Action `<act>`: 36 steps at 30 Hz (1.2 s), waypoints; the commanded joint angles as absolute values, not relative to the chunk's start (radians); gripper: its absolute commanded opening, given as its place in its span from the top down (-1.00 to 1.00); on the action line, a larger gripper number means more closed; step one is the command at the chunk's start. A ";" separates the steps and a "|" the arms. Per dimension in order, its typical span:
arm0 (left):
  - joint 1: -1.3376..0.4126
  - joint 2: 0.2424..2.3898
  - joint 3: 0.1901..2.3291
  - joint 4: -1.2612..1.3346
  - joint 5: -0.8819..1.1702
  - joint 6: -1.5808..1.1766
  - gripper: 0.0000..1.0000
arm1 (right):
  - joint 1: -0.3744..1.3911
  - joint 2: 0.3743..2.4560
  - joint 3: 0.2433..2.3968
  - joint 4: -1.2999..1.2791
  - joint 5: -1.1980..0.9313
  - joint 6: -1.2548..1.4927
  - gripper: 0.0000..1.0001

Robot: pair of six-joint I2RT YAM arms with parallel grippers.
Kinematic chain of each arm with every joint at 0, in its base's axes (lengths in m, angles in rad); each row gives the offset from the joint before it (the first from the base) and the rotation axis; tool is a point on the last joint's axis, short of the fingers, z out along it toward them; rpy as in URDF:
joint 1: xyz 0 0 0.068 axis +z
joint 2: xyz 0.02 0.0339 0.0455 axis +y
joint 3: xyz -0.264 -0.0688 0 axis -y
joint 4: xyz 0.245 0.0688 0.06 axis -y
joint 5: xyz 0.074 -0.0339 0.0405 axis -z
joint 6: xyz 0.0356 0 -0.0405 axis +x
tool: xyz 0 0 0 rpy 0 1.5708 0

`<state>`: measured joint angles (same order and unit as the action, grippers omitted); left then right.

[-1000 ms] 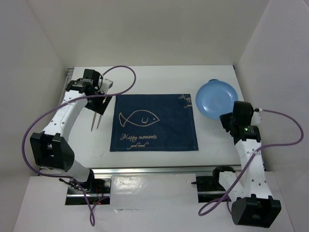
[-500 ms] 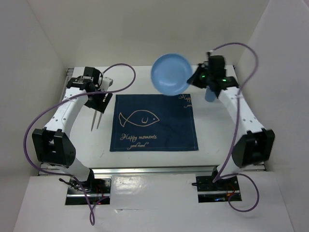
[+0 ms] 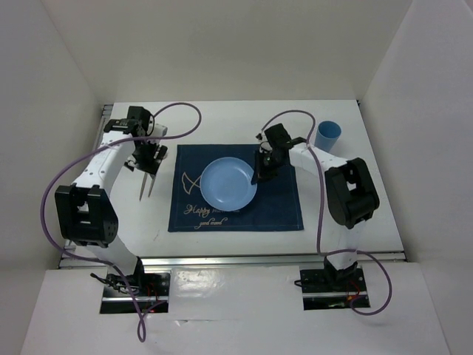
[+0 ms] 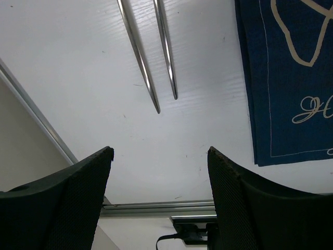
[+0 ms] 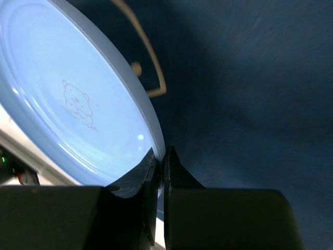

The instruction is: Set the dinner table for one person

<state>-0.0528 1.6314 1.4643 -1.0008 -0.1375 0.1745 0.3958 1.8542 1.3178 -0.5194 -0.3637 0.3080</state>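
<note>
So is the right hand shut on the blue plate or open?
Shut: the right wrist view shows the right hand clamped onto the rim of the blue plate.

I see a white dinner table [image 3: 229,122], navy placemat [image 3: 281,207] with gold fish outline, pale blue bear-printed plate [image 3: 229,184].

The placemat [image 3: 281,211] lies at the middle of the dinner table [image 3: 222,118], a little toward the near edge. Over its middle sits the plate [image 3: 229,185], with the right gripper [image 3: 256,177] closed on its right rim (whether the plate lies flat cannot be told). Left of the placemat, apart from it and toward the left edge, two chopsticks [image 3: 143,188] lie side by side, tips toward the near edge, the left gripper [image 4: 159,150] above their far ends. The cup [image 3: 327,135] stands toward the far right corner, beyond the placemat's corner.
</note>
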 commanded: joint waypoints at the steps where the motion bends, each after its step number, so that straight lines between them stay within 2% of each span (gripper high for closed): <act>1: -0.051 1.666 1.495 -1.002 -0.144 0.147 -0.61 | 0.413 1.877 1.273 -0.430 -0.449 0.305 1.00; 9: -0.051 1.675 1.505 -1.002 -0.144 0.147 -0.61 | 0.413 1.968 1.312 -0.491 -0.402 0.305 1.00; 21: -0.041 1.654 1.463 -0.991 -0.153 0.156 -0.61 | 0.413 1.925 1.358 -0.575 -0.330 0.314 1.00; 22: -0.041 1.654 1.463 -0.991 -0.144 0.156 -0.61 | 0.413 1.925 1.358 -0.575 -0.330 0.314 0.96; 24: -0.041 1.654 1.463 -0.991 -0.144 0.166 -0.61 | 0.413 1.937 1.358 -0.601 -0.350 0.305 0.73; 25: -0.041 1.663 1.463 -0.991 -0.144 0.166 -0.61 | 0.413 1.937 1.358 -0.601 -0.350 0.305 0.34; 26: -0.041 1.663 1.463 -0.991 -0.144 0.166 -0.61 | 0.413 1.937 1.358 -0.615 -0.350 0.305 0.10; 29: -0.041 1.663 1.451 -0.982 -0.135 0.166 -0.61 | 0.413 1.913 1.358 -0.643 -0.284 0.305 -0.37; 32: -0.041 1.675 1.433 -0.948 -0.147 0.175 -0.56 | 0.413 1.844 1.358 -0.663 -0.238 0.305 -0.39; 36: -0.041 1.803 1.463 -0.911 -0.120 0.205 -0.27 | 0.413 1.729 1.371 -0.663 -0.193 0.328 -0.39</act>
